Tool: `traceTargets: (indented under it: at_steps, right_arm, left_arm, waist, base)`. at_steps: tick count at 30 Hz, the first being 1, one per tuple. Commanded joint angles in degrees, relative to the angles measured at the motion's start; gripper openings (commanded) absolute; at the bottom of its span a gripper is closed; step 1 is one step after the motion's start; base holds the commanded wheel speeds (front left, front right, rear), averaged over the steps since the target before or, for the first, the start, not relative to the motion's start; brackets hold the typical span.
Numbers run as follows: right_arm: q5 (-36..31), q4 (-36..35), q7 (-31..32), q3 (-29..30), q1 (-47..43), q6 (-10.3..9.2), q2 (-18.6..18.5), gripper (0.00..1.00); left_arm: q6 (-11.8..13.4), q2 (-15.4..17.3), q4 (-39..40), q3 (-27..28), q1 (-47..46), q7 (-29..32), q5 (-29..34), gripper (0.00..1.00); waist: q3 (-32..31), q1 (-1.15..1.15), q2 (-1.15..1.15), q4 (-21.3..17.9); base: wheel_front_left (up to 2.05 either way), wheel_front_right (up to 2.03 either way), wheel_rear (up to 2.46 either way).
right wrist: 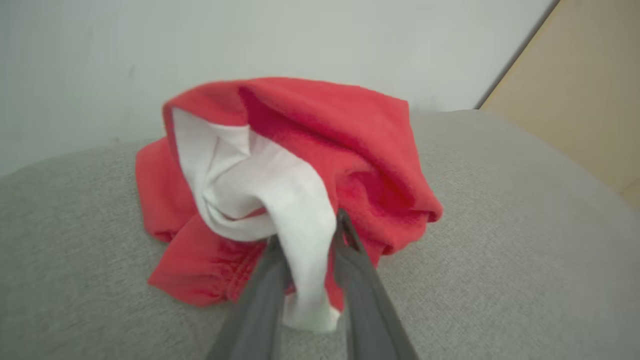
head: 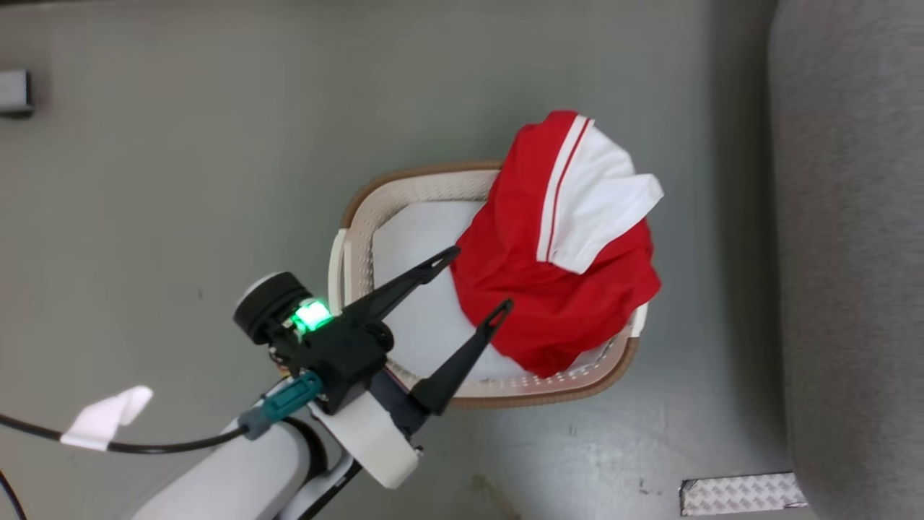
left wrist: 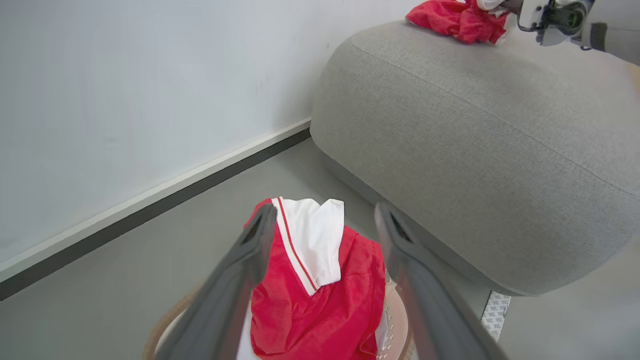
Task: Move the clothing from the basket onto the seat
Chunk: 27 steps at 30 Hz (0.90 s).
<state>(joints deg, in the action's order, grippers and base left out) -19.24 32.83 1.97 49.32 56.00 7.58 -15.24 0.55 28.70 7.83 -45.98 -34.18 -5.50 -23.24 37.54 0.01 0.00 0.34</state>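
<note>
Shorts (right wrist: 350, 150) lie on sofa (right wrist: 500, 250) pinched by right end effector (right wrist: 307, 230); shirt (head: 556, 289) sits in basket (head: 404, 180) beyond released left end effector (head: 478, 280).

A smooth grey floor (head: 144, 180) meets a plain pale wall (left wrist: 125, 75) along a white-and-dark skirting board (left wrist: 150, 205). A patterned metal plate (head: 742, 494) lies on the floor, and a tan panel (right wrist: 580, 100), perhaps a door, adjoins the wall.

The left gripper (head: 481, 278) hovers spread wide over the white basket (head: 419, 173), fingertips at the edge of the red shirt (head: 563, 303) heaped over the rim nearest the grey seat (head: 852, 253).
</note>
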Motion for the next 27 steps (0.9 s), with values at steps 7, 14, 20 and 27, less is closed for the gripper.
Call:
traceTargets:
  at_steps: [7, 14, 20, 27]
  right_arm:
    - [0.86, 2.87, -8.76, -4.01, -4.13, -0.15, 3.16, 1.00]
    - [5.54, -1.08, -14.14, -13.05, -14.22, -0.16, 5.96, 1.00]
    - [7.75, -5.29, -15.42, -21.50, -21.90, -0.16, 8.49, 1.00]
    - [13.61, -8.93, -16.74, -33.89, -32.34, -0.16, 10.47, 1.00]
  left_arm:
    - [3.71, 1.34, -0.14, 3.27, 3.10, -0.55, -2.78, 1.00]
    - [7.08, 1.57, -3.69, 6.66, 7.45, -3.04, -6.46, 1.00]
    - [9.88, 1.24, -7.61, 10.08, 12.25, -5.78, -10.15, 1.00]
    - [12.32, -0.38, -13.19, 14.39, 19.79, -9.00, -13.58, 1.00]
  waist:
    - [-9.00, -0.01, 0.00, -4.81]
    - [-17.93, -0.01, 0.00, -6.42]
    - [-23.99, -0.01, 0.00, -6.52]
    - [-30.75, -0.01, 0.00, -4.39]
  base:
    - [0.00, 0.00, 0.00]
    - [0.00, 0.00, 0.00]
    - [0.00, 0.00, 0.00]
    - [0.00, 0.00, 0.00]
